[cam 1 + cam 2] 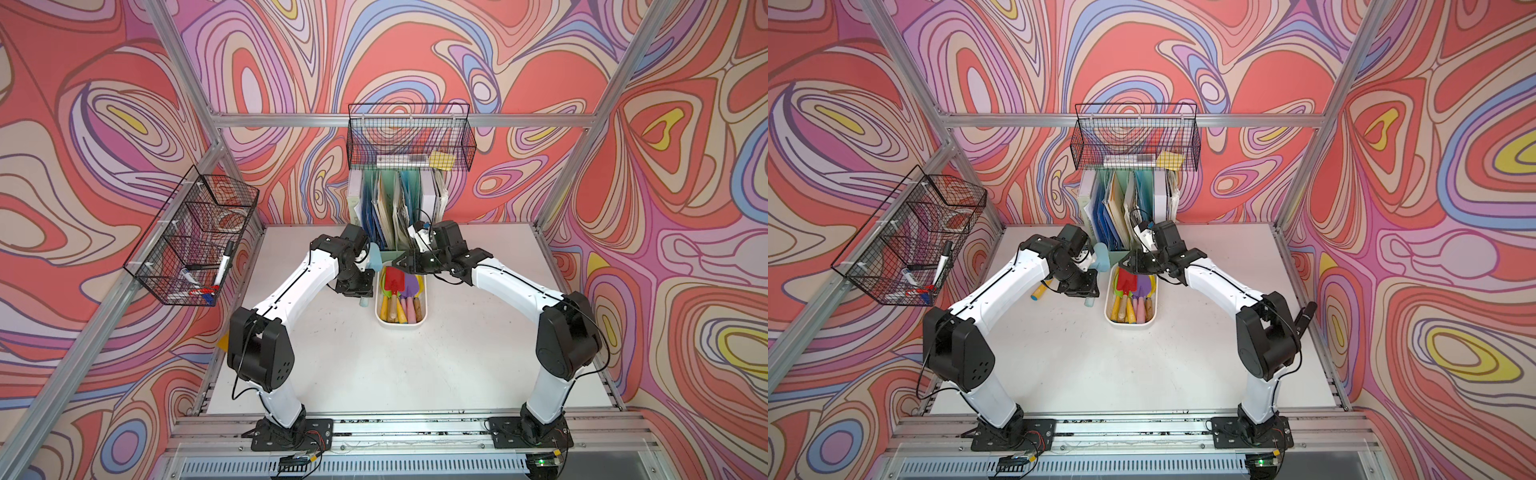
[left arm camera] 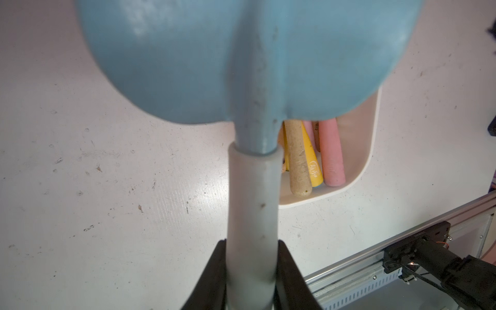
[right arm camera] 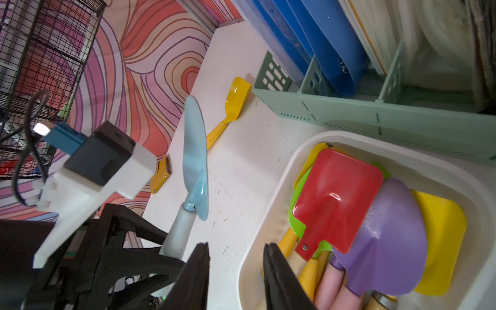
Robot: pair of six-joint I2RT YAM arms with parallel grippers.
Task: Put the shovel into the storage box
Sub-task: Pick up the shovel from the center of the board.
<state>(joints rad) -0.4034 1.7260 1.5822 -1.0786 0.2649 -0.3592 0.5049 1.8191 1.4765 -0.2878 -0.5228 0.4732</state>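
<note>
Gripping the pale blue shovel (image 2: 241, 59) by its grey handle, your left hand (image 2: 251, 257) holds it just beside the storage box (image 1: 400, 325), outside its rim, with the blade pointing toward the mint-green file holder (image 3: 349, 118). Your right hand (image 3: 236, 247) hangs released and empty at the box's far end, jaws apart. Inside the box you see other shovels (image 3: 338, 193), a red one on top. A yellow shovel (image 3: 236, 99) lies on the bench (image 1: 374, 365) near the file holder.
</note>
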